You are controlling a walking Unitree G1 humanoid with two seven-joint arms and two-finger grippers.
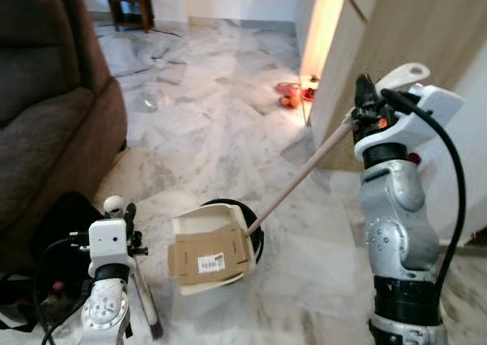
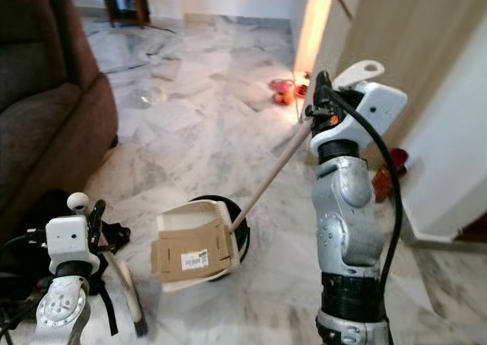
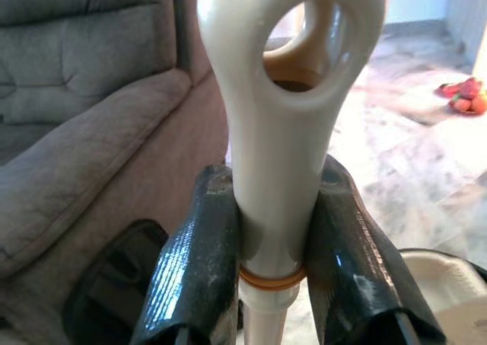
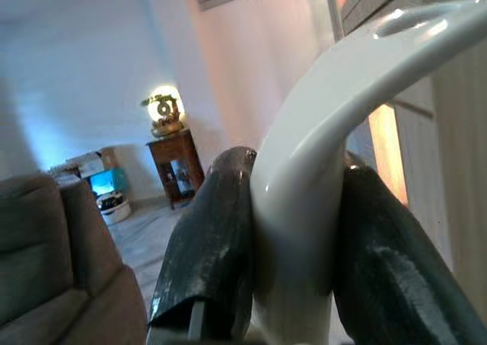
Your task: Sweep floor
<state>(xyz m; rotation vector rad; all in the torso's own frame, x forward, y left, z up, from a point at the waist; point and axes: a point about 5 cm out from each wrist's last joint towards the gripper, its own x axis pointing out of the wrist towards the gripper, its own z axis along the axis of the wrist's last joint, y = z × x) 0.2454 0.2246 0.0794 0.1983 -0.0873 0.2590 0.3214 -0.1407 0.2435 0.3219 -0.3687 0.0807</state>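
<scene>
Now we see our left gripper pinching the broom handle beside the sofa, the dustpan with cardboard over a round black bin, and our right gripper clamped on its long handle.

1. A brown upholstered sofa stands along the robot's left side, its arm and seat cushion filling that edge of the room
2. White and grey veined marble floor tiles stretch from the foreground to the far wall
3. A dark wooden side table stands at the far end, against the white wall
4. On top of it sits a glowing round ornament
5. A small cluster of red and orange objects lies on the floor beside a pale wooden cabinet, near the lit doorway
6. Dark bags or fabric lie heaped at the sofa's foot, too shadowed to identify
</scene>
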